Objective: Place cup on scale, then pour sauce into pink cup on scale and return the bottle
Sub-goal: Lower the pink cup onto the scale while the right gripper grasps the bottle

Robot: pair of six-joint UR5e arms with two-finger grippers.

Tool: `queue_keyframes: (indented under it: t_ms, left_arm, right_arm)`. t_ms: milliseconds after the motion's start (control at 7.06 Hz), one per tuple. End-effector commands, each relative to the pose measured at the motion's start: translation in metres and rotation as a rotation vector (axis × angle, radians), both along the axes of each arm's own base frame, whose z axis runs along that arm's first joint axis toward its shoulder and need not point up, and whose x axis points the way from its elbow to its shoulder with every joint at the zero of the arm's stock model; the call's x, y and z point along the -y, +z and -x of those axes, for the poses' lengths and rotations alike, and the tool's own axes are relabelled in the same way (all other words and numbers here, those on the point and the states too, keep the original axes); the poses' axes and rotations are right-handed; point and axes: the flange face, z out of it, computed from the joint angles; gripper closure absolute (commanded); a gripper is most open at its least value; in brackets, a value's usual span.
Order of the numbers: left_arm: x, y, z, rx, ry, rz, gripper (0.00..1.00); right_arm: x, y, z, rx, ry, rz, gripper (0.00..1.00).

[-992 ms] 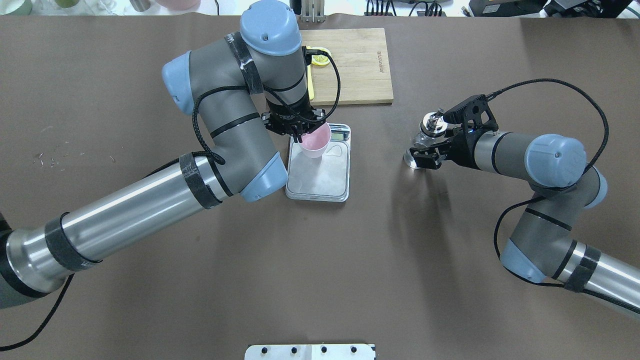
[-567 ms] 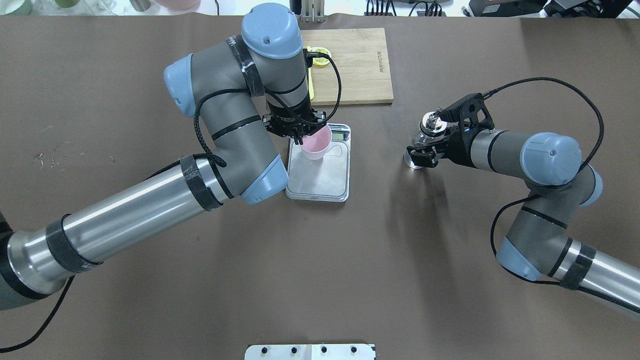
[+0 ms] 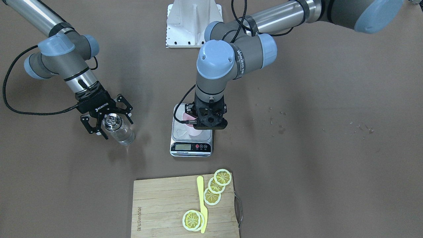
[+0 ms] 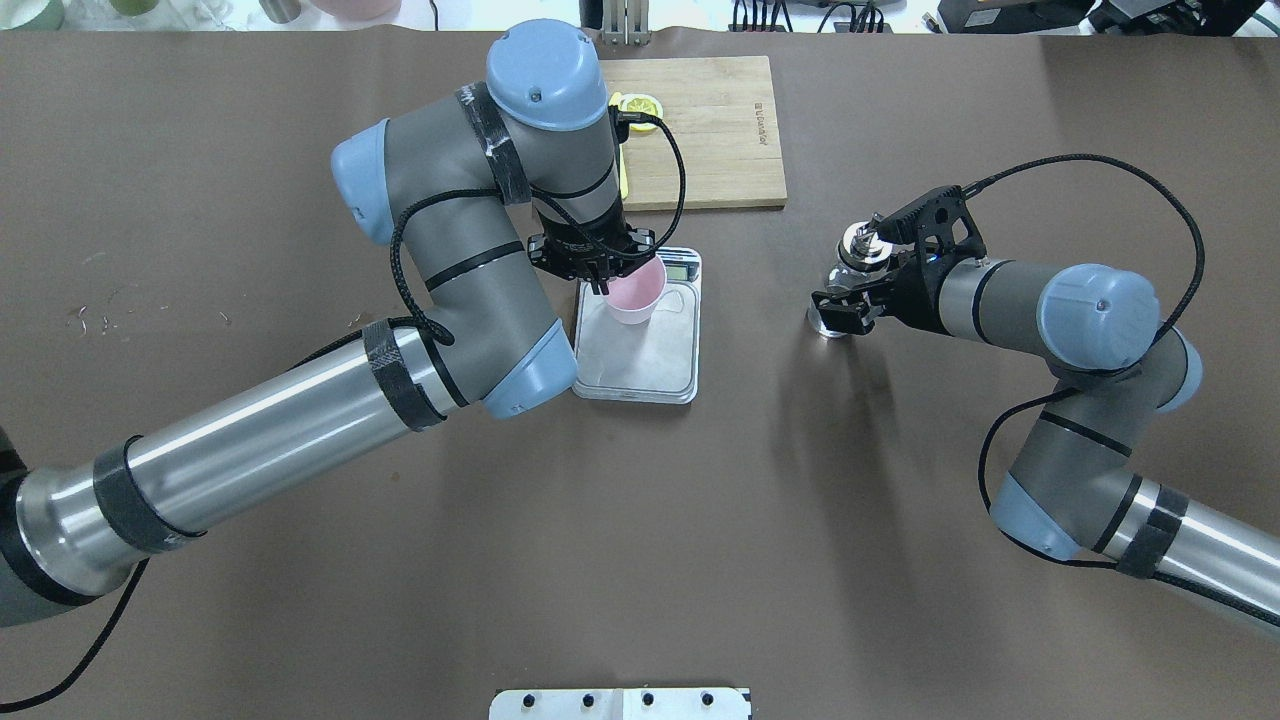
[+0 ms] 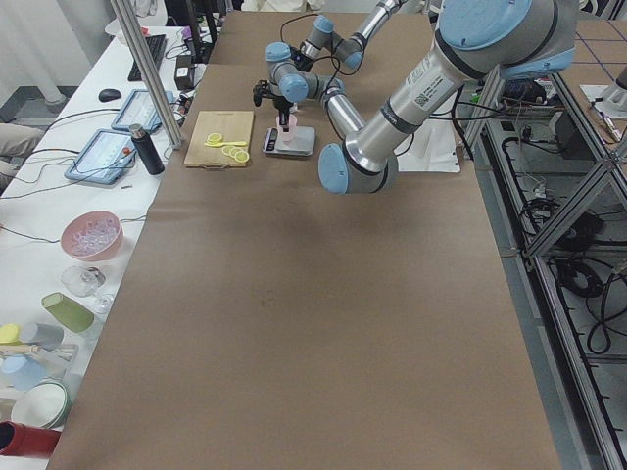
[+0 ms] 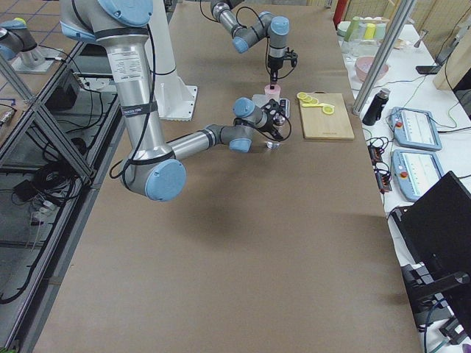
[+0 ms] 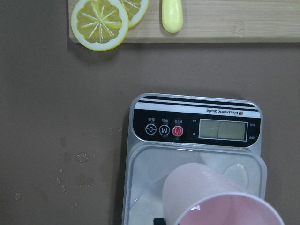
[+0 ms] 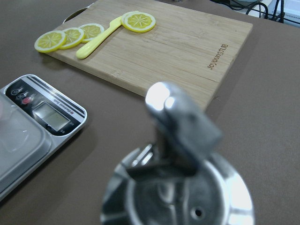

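The pale pink cup hangs over the far part of the silver scale. My left gripper is shut on its rim. In the left wrist view the cup is over the platform, in front of the scale's black strip; I cannot tell if it touches. The clear glass bottle with its metal pourer stands on the table to the right. My right gripper is open, one finger on each side of the bottle. The pourer cap fills the right wrist view.
A bamboo cutting board with lemon slices and a yellow knife lies just beyond the scale. The robot's white base plate is at the near edge. Small droplets lie on the table left of the scale.
The left gripper has lowered the cup slightly toward the scale's platform. The right gripper has slid a little further in around the bottle, still open.
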Motion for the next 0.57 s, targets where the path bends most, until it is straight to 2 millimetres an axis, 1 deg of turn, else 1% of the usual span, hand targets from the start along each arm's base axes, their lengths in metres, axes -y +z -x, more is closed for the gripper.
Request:
queue_keyframes:
  t_ms: [0,142,283,425]
  left_arm:
    - [-0.0012,0.0001,-0.0004,0.0,0.0,-0.001,1.0]
    - [-0.0012,0.0001,-0.0004,0.0,0.0,-0.001,1.0]
    - [-0.002,0.0003,-0.0013,0.001,0.002,0.0,1.0]
    - [-0.0037,0.0003,-0.0029,0.001,0.005,0.0,1.0]
  right_arm:
    - [0.0019,-0.0062,0.0023,0.008,0.001,-0.007,0.02]
    - [0.0022,-0.0052,0.0026,0.011,0.005,0.004,0.14]
    - [0.0022,-0.0052,0.0026,0.016,0.008,0.012,0.29]
    - [0.0035,-0.0016,0.0028,0.012,0.009,0.016,0.37]
